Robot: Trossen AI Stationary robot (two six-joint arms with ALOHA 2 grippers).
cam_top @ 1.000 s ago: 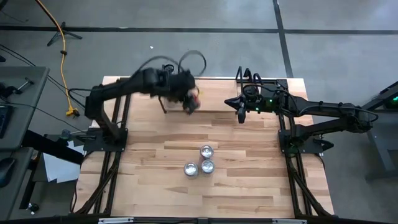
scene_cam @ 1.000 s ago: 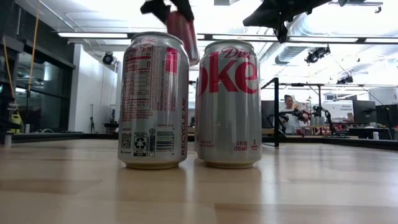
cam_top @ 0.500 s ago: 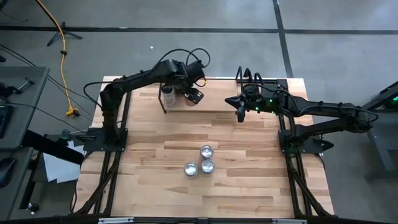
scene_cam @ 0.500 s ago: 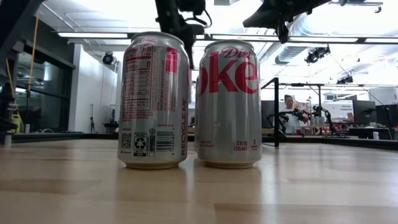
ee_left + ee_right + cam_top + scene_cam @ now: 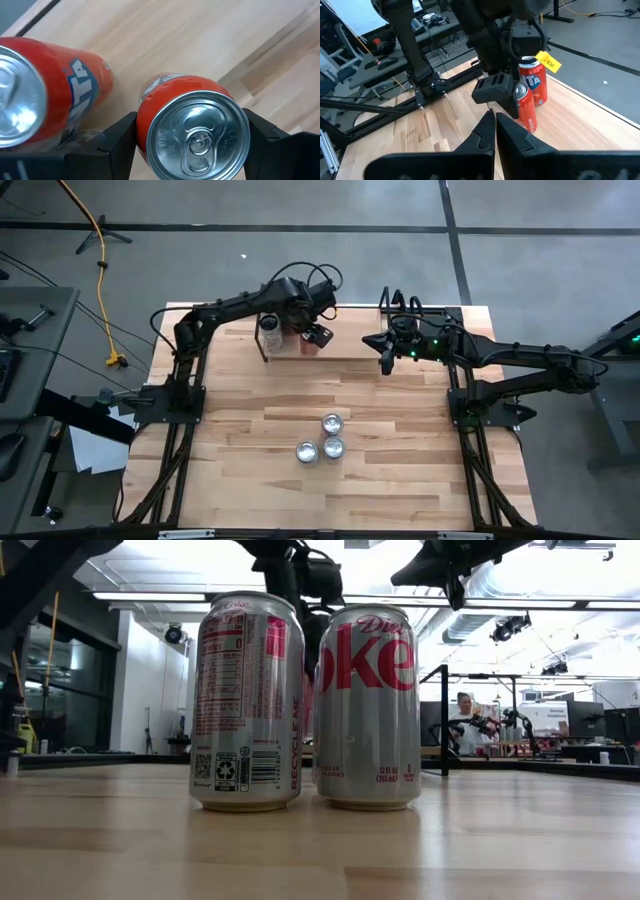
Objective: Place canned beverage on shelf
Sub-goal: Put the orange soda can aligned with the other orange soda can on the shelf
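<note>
My left gripper is over the shelf, a pale plank at the table's far middle, and is shut on an orange-red canned beverage. A second orange can stands upright on the plank right beside it, toward the table's left. The right wrist view shows both cans, the held one in front of the standing one. My right gripper hangs shut and holding nothing at the shelf's right end. My left gripper pinches the can's side wall just under its top rim between its two fingers, one on each side. The fingers come from above, pointing steeply down. The can stands nearly upright; whether its base touches the plank I cannot tell.
Three silver Diet Coke cans stand together in the middle of the table; two of them fill the low view. Thin black uprights stand at the shelf's ends. Bare plank lies between the held can and my right gripper.
My left gripper has carried the can toward the table's right edge and down toward the shelf, next to the standing can. It has tipped to point more steeply down, and the can has gone from tilted to nearly upright.
</note>
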